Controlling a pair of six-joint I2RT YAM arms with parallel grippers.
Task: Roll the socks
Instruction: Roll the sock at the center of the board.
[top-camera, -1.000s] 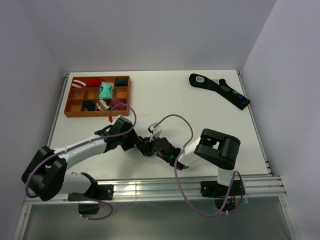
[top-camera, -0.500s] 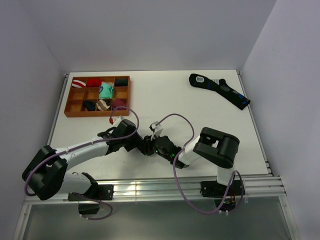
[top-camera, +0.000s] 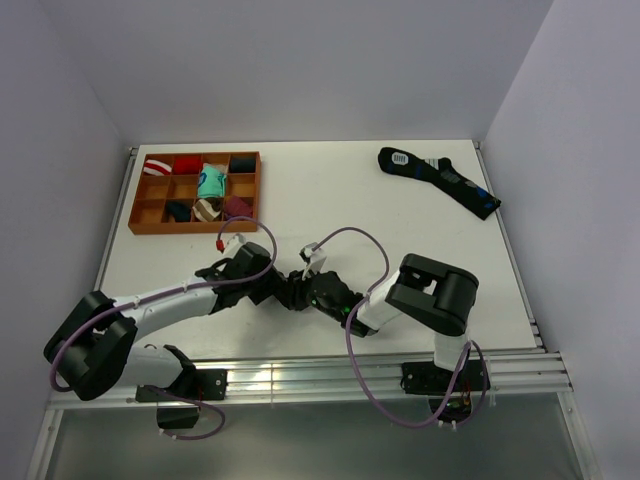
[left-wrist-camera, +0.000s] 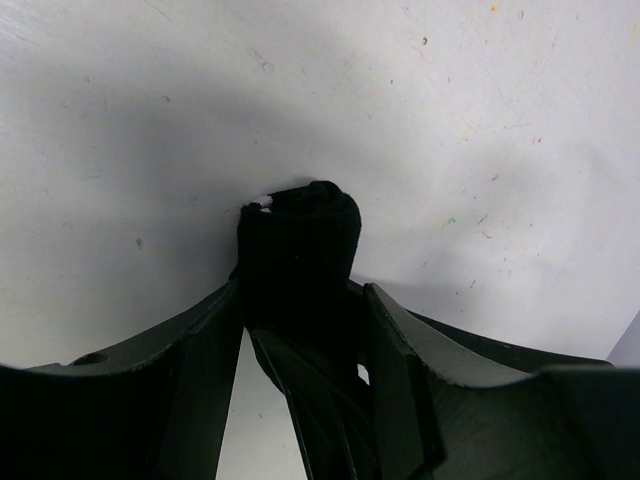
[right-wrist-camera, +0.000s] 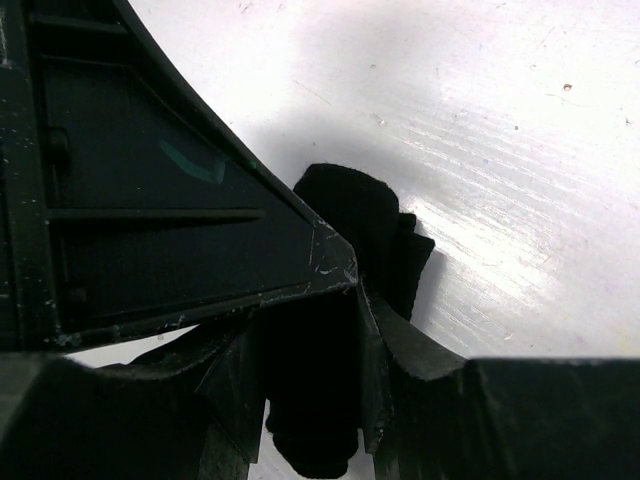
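White-and-black arms (top-camera: 160, 296), purple cables (top-camera: 350, 231)

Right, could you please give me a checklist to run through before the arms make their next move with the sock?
1. Left tool half open around the black sock: ok, the bundle fills the gap between its fingers.
2. Right tool closed on the same sock: ok, dark fabric sits between its fingers.
3. Roll complete and tight: cannot tell, only a dark lump shows and the cuff stripes are hidden.
4. Room between the two tools: not ok, they meet tip to tip, with a left finger crowding the right wrist view.
5. Nearby clutter: ok, the tray and the long dark sock lie far off on the table.
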